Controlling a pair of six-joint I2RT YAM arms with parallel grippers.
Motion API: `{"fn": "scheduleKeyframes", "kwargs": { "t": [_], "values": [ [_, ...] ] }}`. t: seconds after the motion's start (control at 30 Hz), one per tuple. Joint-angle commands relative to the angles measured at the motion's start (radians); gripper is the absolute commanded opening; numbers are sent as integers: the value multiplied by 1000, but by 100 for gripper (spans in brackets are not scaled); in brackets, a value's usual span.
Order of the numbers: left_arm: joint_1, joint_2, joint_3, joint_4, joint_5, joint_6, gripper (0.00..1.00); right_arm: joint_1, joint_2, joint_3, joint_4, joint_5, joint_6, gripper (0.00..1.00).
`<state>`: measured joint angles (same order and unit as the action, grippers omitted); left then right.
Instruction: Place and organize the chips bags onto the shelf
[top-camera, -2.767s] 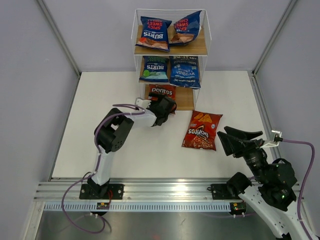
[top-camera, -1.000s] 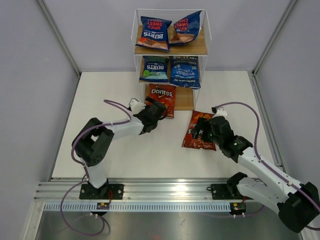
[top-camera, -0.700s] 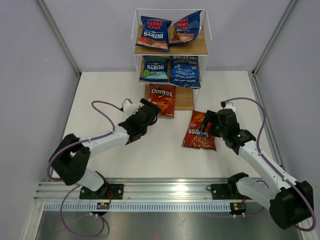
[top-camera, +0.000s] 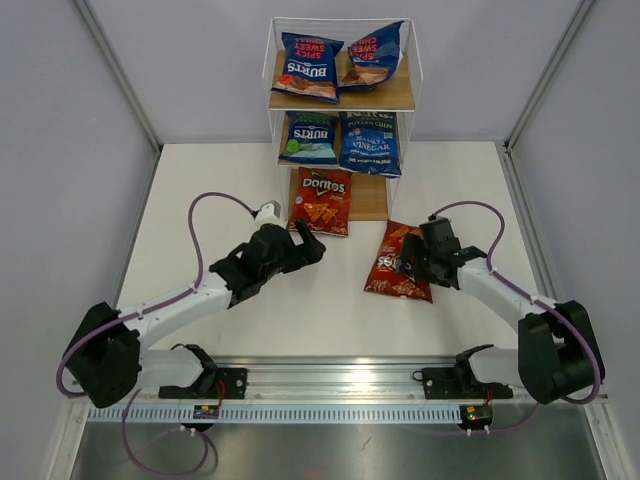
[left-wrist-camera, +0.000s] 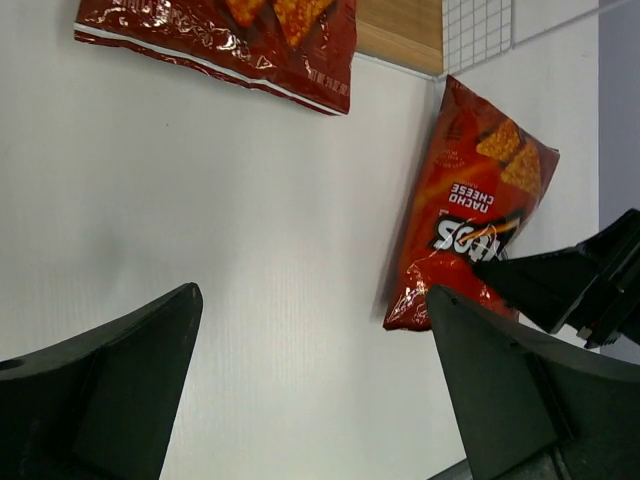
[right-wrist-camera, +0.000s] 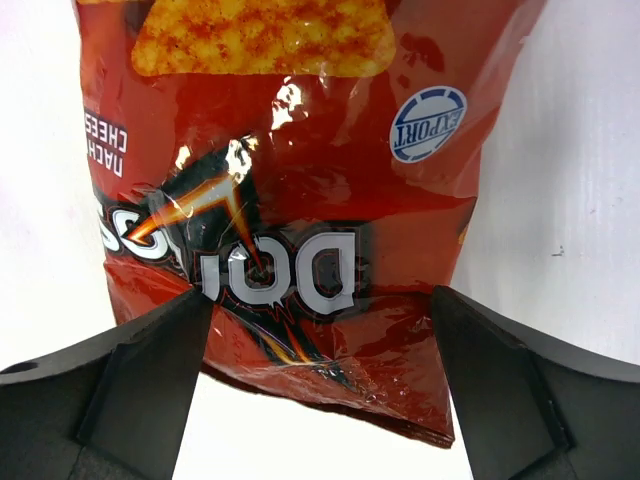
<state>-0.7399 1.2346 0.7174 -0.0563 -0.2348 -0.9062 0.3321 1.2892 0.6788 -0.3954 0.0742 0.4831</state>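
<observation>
The shelf (top-camera: 396, 97) stands at the far middle. Two Burts bags (top-camera: 307, 66) lie on its top board. A third Burts and the Sea Salt & Vinegar bag (top-camera: 368, 143) lie on the middle board. One Doritos bag (top-camera: 321, 200) lies on the bottom board, partly overhanging the table. The other Doritos bag (top-camera: 388, 280) lies flat on the table at the right. My right gripper (top-camera: 408, 262) is open just over it, its fingers astride the bag's near end (right-wrist-camera: 290, 180). My left gripper (top-camera: 308, 250) is open and empty over bare table, below the shelf's Doritos (left-wrist-camera: 230, 40).
White table with grey walls left, right and behind. The arms' rail runs along the near edge. In the left wrist view the shelf's bottom board (left-wrist-camera: 400, 30) and the right gripper's fingers (left-wrist-camera: 570, 285) beside the table's Doritos bag (left-wrist-camera: 470, 220) show.
My left gripper has drawn back from the shelf toward the near left, leaving a Doritos bag on the bottom board. My right arm swung in from the right onto the table's Doritos bag.
</observation>
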Motion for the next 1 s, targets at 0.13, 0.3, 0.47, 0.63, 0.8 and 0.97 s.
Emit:
{"fn": "scheduleKeyframes", "kwargs": {
  "t": [0.13, 0.3, 0.47, 0.63, 0.8, 0.97],
  "values": [
    [-1, -60, -6, -2, 95, 96, 99, -33, 15, -18, 55, 20, 84, 97],
    [-1, -58, -3, 0, 126, 112, 99, -31, 15, -57, 116, -53, 104, 77],
    [-1, -44, 1, 10, 152, 115, 99, -33, -89, -82, 141, -70, 130, 49],
    [-1, -3, 17, 15, 204, 115, 99, -33, -166, -110, 161, -105, 143, 22],
    [-3, 26, 10, 52, 265, 102, 99, -33, -232, -130, 176, -102, 169, 7],
    [-16, 6, -97, 240, 336, -3, 99, -31, -323, -163, 207, -88, 221, 2]
  ]
}}
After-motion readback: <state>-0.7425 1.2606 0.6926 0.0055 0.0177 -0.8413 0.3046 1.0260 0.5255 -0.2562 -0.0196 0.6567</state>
